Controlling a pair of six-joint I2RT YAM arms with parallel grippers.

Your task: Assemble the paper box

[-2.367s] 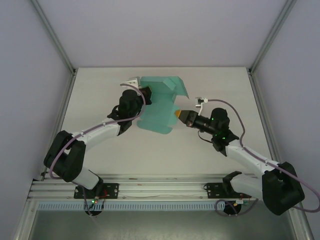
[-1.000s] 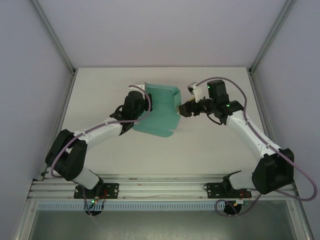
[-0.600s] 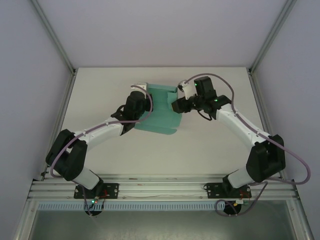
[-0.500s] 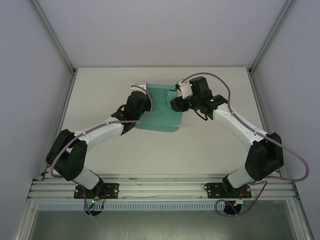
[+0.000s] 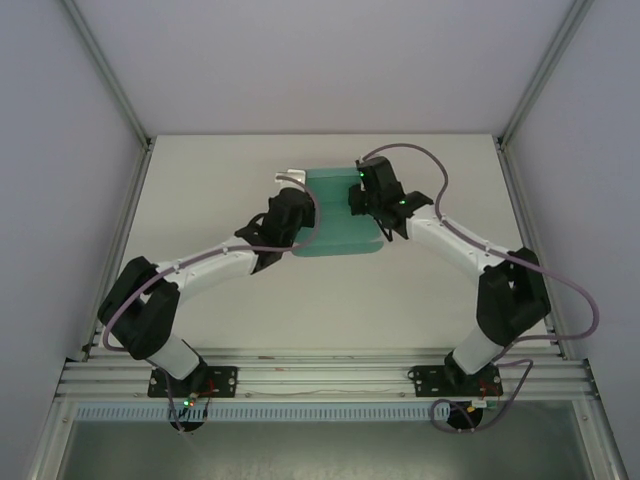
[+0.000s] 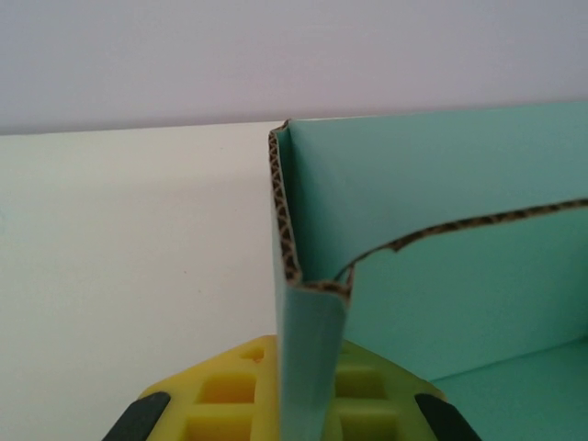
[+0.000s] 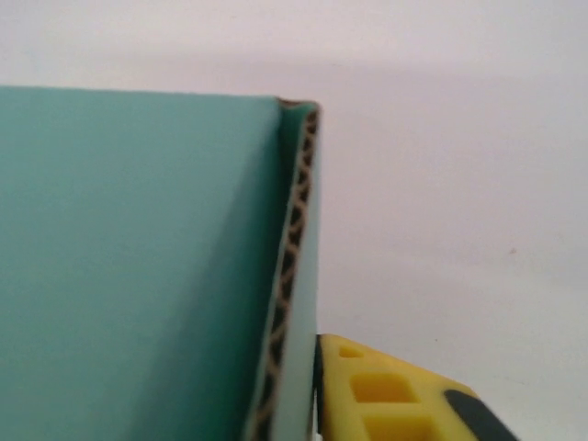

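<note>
Starting at the left tool (image 5: 300,218): clamped shut on the left wall of the paper box (image 5: 338,215), right at the card's edge. Up close from the left wrist, yellow fingers (image 6: 230,404) either side of an upright teal wall, squeezed tight against it, with the fluted brown edge of the corrugated card rising straight up between them. Just beyond the grip, a second panel with a curved cut edge sweeping off to the right, and more teal card behind it.

Moving to the middle: paper box partly folded, walls up, up in the air above the white worktop (image 5: 200,180) toward the far side, held between the two arms.

On to the right tool (image 5: 357,197): pressed in at the box's far right corner. From the right wrist, one yellow finger (image 7: 390,395) snug against the outer face of the upright wall, fluted edge running up beside it. Other finger hidden behind the card, jaws nearly closed, but cannot tell whether truly gripping.
</note>
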